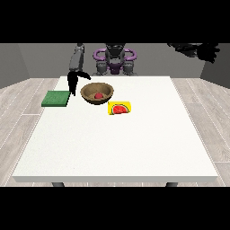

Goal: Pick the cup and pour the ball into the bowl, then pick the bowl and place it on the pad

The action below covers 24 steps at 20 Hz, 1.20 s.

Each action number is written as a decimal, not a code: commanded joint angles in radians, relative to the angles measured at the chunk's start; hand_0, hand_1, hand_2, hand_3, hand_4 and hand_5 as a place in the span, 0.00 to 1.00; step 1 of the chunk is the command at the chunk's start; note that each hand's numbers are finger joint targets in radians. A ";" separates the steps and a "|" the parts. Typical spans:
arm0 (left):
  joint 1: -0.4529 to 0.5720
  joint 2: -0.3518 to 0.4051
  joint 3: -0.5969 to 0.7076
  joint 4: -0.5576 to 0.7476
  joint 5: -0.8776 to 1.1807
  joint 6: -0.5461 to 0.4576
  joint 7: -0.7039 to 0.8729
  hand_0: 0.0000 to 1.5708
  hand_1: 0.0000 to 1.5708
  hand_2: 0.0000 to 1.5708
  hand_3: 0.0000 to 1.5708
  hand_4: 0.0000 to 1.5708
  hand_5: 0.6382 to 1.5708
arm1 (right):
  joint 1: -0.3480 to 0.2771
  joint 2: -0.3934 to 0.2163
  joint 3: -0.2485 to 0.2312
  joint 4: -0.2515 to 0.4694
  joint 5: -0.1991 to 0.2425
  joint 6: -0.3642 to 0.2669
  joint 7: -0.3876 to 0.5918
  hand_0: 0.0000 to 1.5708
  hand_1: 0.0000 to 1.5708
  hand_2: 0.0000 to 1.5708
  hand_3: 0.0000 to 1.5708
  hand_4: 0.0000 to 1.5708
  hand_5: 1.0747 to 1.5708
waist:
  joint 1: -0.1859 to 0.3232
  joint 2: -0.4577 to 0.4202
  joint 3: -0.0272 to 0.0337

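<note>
Just beside the hand at the view's left (72, 81), toward the view's right, sits the wooden bowl (97, 94), and there's a red ball (98, 95) resting inside it, right at the bottom. The bowl is brown, round and wide-rimmed, standing upright on the white table (134, 143). That hand hangs down next to the bowl's rim, though whether it touches is hard to say, and I cannot tell how it is shaped. On its other side, nearer the camera, lies the flat green pad (56, 98). Beyond the bowl from that hand, and closer to the camera, a yellow cup with a watermelon print (119, 108) lies on the table. The hand at the view's right (200, 50) is raised high, well apart from everything, fingers spread out.
</note>
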 commanded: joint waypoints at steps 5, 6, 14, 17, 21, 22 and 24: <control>-0.090 0.040 -0.015 -0.063 0.033 0.001 0.130 0.00 0.00 0.00 0.00 0.00 0.96 | -0.120 0.022 -0.047 0.310 -0.005 -0.001 -0.128 0.00 0.00 0.00 0.00 0.22 1.00 | 0.019 0.001 0.0001; -0.088 0.078 0.008 -0.035 0.046 -0.031 0.119 0.00 0.00 0.00 0.00 0.00 0.96 | -0.152 0.005 -0.061 0.303 -0.034 -0.003 -0.051 0.00 0.00 0.00 0.00 0.24 1.00 | 0.017 -0.002 -0.0005; -0.120 0.104 0.018 -0.080 0.093 -0.047 0.174 0.00 0.00 0.00 0.00 0.00 0.95 | -0.248 -0.032 -0.118 0.506 -0.041 -0.004 -0.157 0.00 0.00 0.00 0.00 0.24 1.00 | 0.047 0.033 -0.0001; -0.144 0.121 0.021 -0.090 0.081 -0.019 0.160 0.00 0.00 0.00 0.00 0.00 0.95 | -0.284 -0.061 -0.118 0.530 -0.037 0.012 -0.158 0.00 0.00 0.00 0.00 0.20 0.99 | 0.040 0.070 -0.0001; -0.141 0.129 0.016 -0.117 0.111 -0.039 0.226 0.00 0.00 0.00 0.00 0.00 0.96 | -0.228 -0.034 -0.133 0.581 -0.054 0.045 -0.245 0.00 0.00 0.00 0.00 0.19 0.99 | 0.060 0.047 0.0003; -0.150 0.131 0.018 -0.098 0.103 -0.027 0.220 0.00 0.00 0.00 0.00 0.00 0.96 | -0.228 0.007 -0.097 0.561 -0.013 -0.013 -0.255 0.00 0.00 0.00 0.00 0.19 0.99 | 0.045 0.033 -0.0004; -0.183 0.133 0.004 -0.089 0.102 -0.038 0.222 0.00 0.00 0.00 0.00 0.00 0.97 | -0.297 0.025 -0.084 0.546 -0.008 -0.064 -0.191 0.00 0.00 0.00 0.00 0.25 1.00 | 0.064 0.057 -0.0008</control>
